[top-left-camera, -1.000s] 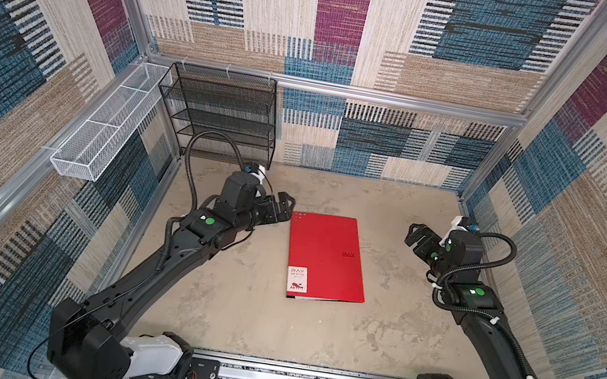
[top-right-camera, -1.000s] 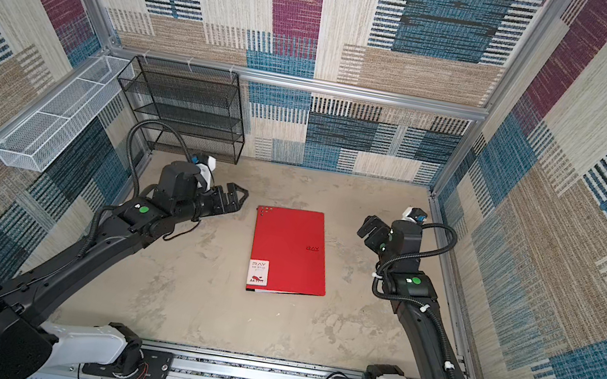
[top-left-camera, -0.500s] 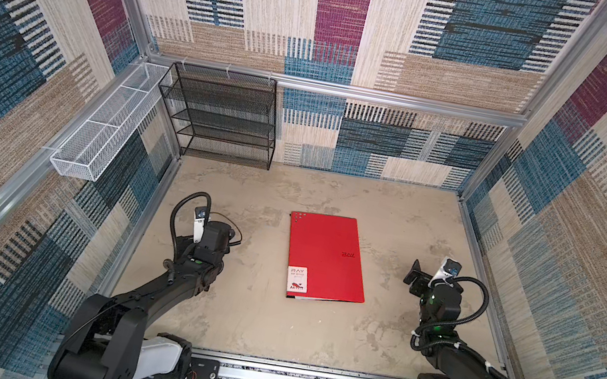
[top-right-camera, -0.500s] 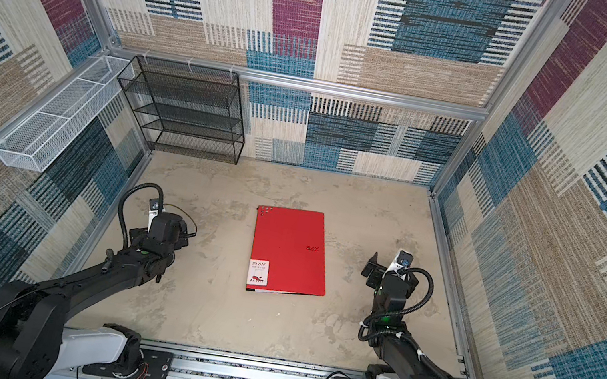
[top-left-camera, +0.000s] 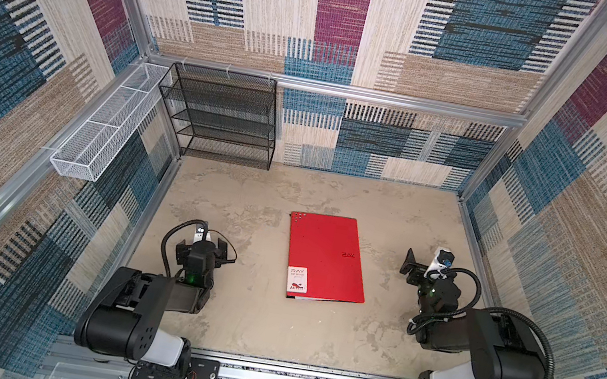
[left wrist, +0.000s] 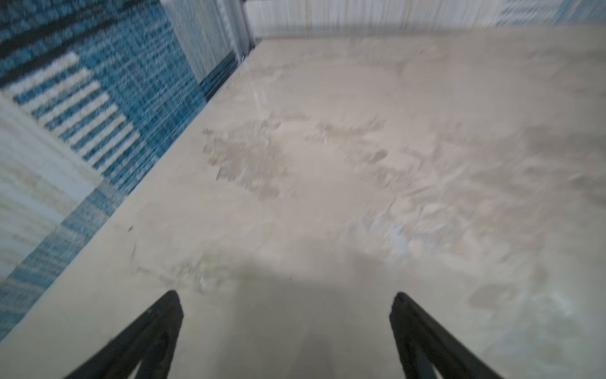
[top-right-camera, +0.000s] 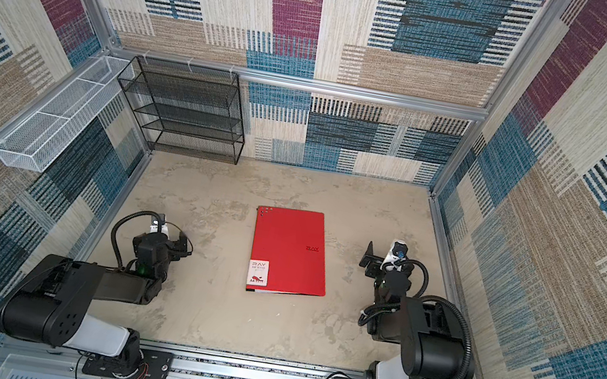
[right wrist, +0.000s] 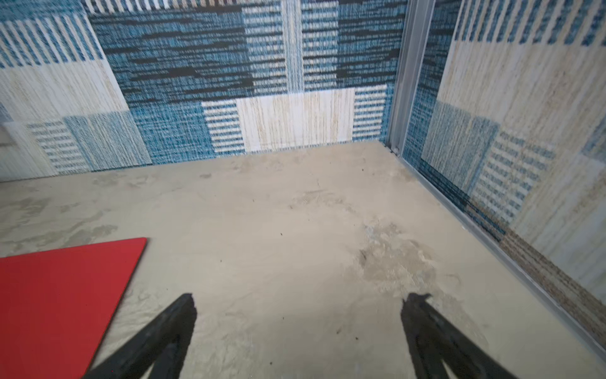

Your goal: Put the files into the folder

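Folder: the folder (top-left-camera: 326,260) (top-right-camera: 288,251) lies flat and closed on the table (top-left-camera: 250,316), red cover up; it sits about midway between the two arms, its long sides running from near to far with a slight slant

Folder details: a white sticker (top-left-camera: 297,281) sits at its near left corner; small "RAY" lettering is printed close to its right edge; a thin pale line shows under the cover along the near edge, too small to tell what it is

Left gripper: the left gripper (top-left-camera: 223,252) (top-right-camera: 184,245) (left wrist: 285,302) is low over the near left part of the table, well apart from the folder and to its left; its fingers are spread wide with only bare table between them, gripping nothing; its wrist view is blurred

Right gripper: the right gripper (top-left-camera: 410,268) (top-right-camera: 369,259) (right wrist: 296,302) is to the right of the folder, near the right wall; its fingers are spread wide, gripping nothing; in its wrist view the folder's (right wrist: 62,302) corner shows beside one finger, apart from it

Arms: both are folded low at the near edge, their bases on the metal rail

Rack: a black wire rack (top-left-camera: 221,117) (top-right-camera: 185,110) stands in the far left corner against the far wall

Basket: a long white wire basket (top-left-camera: 106,126) hangs on the left wall, above the table

Table: mottled beige surface; patterned walls on three sides
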Controlling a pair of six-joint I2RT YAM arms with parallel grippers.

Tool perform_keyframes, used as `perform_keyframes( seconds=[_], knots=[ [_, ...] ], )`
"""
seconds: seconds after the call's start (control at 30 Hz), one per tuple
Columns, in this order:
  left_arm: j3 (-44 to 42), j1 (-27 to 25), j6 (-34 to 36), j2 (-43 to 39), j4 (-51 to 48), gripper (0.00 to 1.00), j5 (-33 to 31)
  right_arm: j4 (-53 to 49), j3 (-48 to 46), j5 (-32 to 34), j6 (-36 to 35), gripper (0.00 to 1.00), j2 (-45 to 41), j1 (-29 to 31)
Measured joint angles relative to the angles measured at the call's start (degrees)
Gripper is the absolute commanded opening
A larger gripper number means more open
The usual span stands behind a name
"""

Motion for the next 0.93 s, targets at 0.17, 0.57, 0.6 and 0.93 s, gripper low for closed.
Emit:
perform_keyframes(
  seconds=[0.17, 0.57, 0.6, 0.93],
  knots=[
    [7.1, 2.9, 0.7, 5.8, -3.1, 0.99, 6.4, 0.4, 0.4, -1.5, -0.2, 1.00, 0.1, 0.0],
    [7.6, 4.2, 0.4, 6.1, -4.5, 0.99, 10.3, -0.1, 1.4, -7.6, -2.6, 1.00, 0.1, 0.0],
    [7.5, 4.1, 0.4, 6.1, -4.3, 0.99, 10.3, -0.1, 1.4, -7.8, -2.8, 1.00, 0.1, 0.0],
    [7.5, 4.0, 0.4, 6.1, -4.0, 0.99, 10.3, -1.6, 2.7, -10.0, -2.9, 1.00, 0.5, -1.3]
  ],
)
